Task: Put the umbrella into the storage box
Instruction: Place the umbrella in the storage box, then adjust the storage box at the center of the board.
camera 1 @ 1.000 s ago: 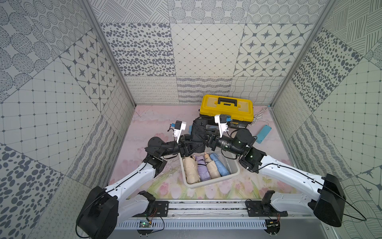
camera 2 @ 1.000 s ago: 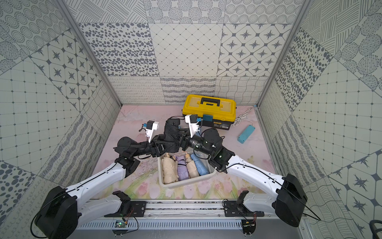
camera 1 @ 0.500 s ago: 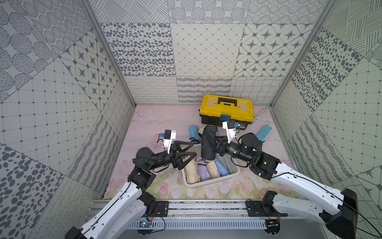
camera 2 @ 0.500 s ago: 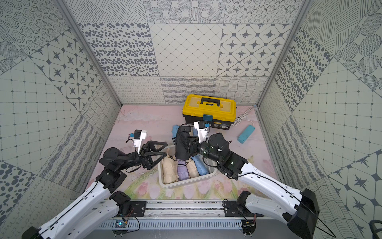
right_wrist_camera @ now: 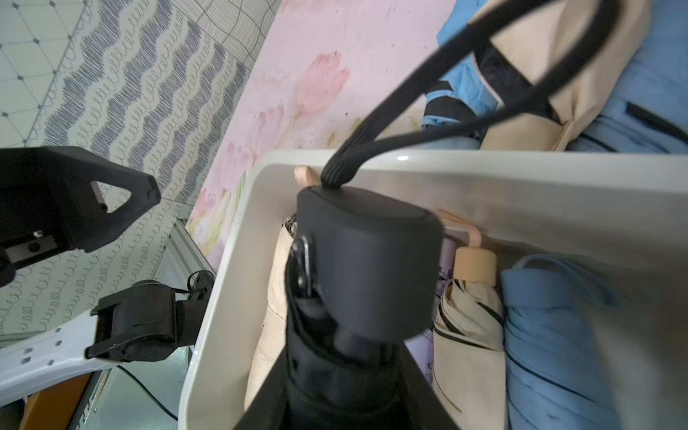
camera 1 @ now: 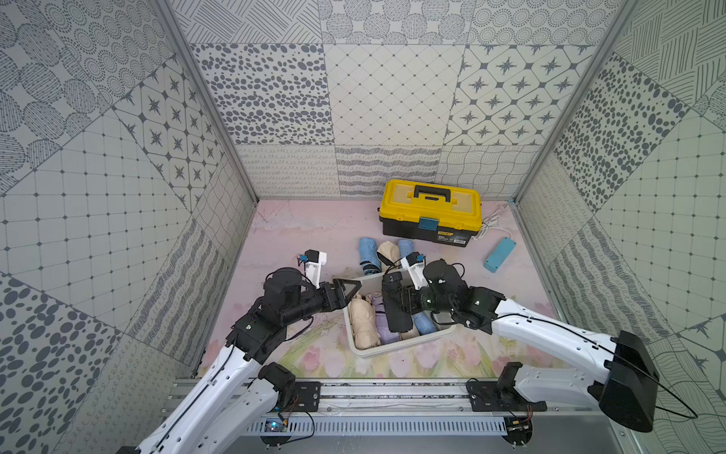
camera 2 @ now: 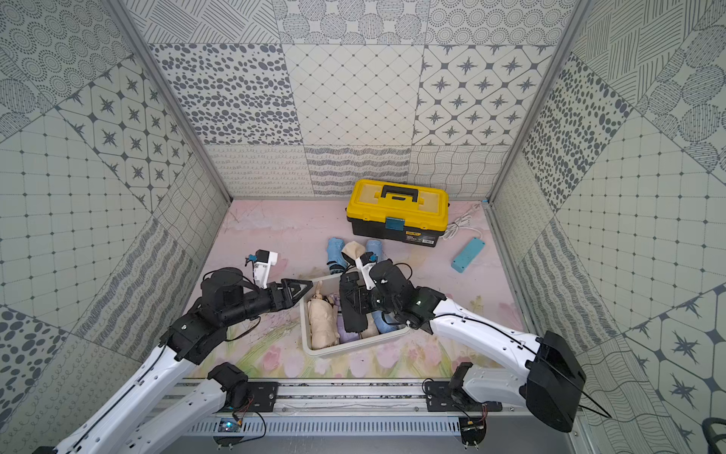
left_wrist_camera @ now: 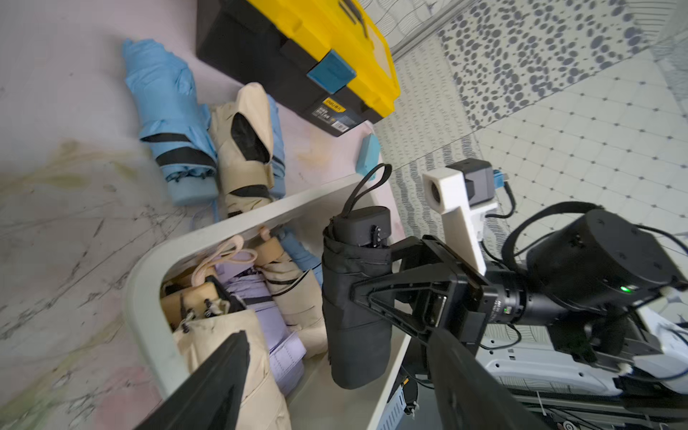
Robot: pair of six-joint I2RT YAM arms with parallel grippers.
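Pink floral tabletop, boxed in by patterned walls. Near its middle, right end effector [camera 1: 400, 300] pinching the black umbrella [left_wrist_camera: 353, 335] across the folded canopy, handle and wrist strap toward the far edge. Held tilted over the storage box [left_wrist_camera: 147, 275], lengthwise, probably to match the row already lying inside. Not yet set down; whether touching anything beneath, impossible to tell. Underneath, four stowed umbrellas [right_wrist_camera: 469, 327] packed side by side, beige, lilac, beige and blue, so likely bound for the top of the pile rather than a gap. Left end effector [camera 1: 355, 290] spread wide, empty, just off the box's far left corner, seemingly kept clear of the drop. Beyond the far rim, three loose umbrellas [camera 1: 389, 253], two blue and one beige, bunched together. Toward the far edge, yellow-lidded toolbox [camera 1: 430, 208], shut; blue power strip [camera 1: 499, 255] nearer the right edge.
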